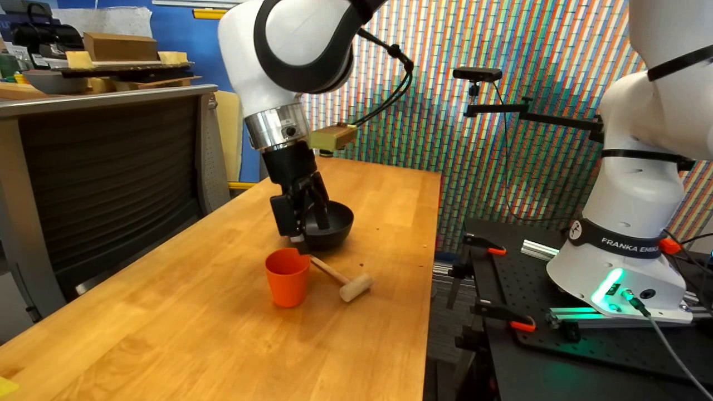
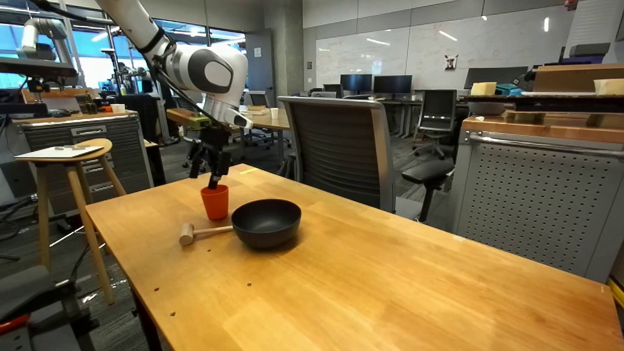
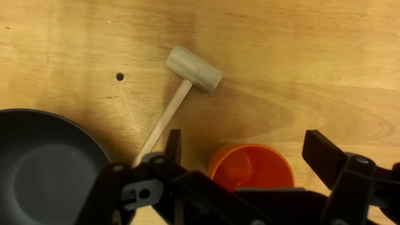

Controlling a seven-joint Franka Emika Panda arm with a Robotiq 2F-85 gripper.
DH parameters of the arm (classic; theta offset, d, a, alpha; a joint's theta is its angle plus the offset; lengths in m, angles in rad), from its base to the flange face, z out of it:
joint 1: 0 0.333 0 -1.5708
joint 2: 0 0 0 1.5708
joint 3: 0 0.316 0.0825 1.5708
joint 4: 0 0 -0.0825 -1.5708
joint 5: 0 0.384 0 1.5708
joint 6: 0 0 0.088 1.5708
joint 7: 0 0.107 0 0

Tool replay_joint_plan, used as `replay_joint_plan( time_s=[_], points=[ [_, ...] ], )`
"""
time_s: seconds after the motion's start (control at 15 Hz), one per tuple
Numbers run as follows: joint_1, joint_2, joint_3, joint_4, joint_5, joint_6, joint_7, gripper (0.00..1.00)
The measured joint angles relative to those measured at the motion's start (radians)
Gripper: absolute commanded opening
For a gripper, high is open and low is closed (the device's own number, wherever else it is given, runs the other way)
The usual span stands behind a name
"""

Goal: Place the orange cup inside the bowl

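1. Pincer state: the gripper [image 3: 243, 144] is spread wide. In the wrist view its fingers [image 3: 323, 157] stand apart, near lower centre and at lower right of the frame, with nothing clamped.
2. Cup position: the orange cup [image 3: 265, 165] sits between the fingers, right of centre in the lower part of the wrist view. Wood shows on either side of it.
3. Cup attitude: upright on the table [image 2: 414, 292], outside the bowl.
4. Clearance: in one exterior view a fingertip overlaps the cup's rim. Contact cannot be told.
5. Bowl: in an exterior view the black bowl [image 2: 267, 241] rests below and left of centre, opening upward, near the cup. The wrist view crops it at lower left.
6. Mallet: the wooden mallet [image 3: 194, 69] lies on the table, head at upper centre of the wrist view, handle slanting down and left toward the bowl.
7. Arm: in an exterior view the white arm [image 2: 195, 68] enters from the upper left.
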Motion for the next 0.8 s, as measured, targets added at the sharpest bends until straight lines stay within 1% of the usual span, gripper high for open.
replay_joint_plan(
  time_s=[0.13, 0.2, 0.27, 0.4, 0.47, 0.53, 0.8],
  points=[
    [0.011, 0.067, -0.007, 0.055, -0.023, -0.001, 0.004, 1.00],
    [0.016, 0.095, -0.012, 0.079, -0.035, -0.002, 0.008, 0.96],
    [0.021, 0.118, -0.018, 0.101, -0.050, -0.003, 0.015, 0.74],
    [0.032, 0.154, -0.033, 0.138, -0.078, -0.009, 0.026, 0.70],
    [0.037, 0.167, -0.039, 0.152, -0.090, -0.012, 0.032, 0.63],
    [0.040, 0.177, -0.043, 0.163, -0.099, -0.014, 0.036, 0.53],
    [0.048, 0.199, -0.048, 0.191, -0.108, -0.017, 0.046, 0.21]
  ],
)
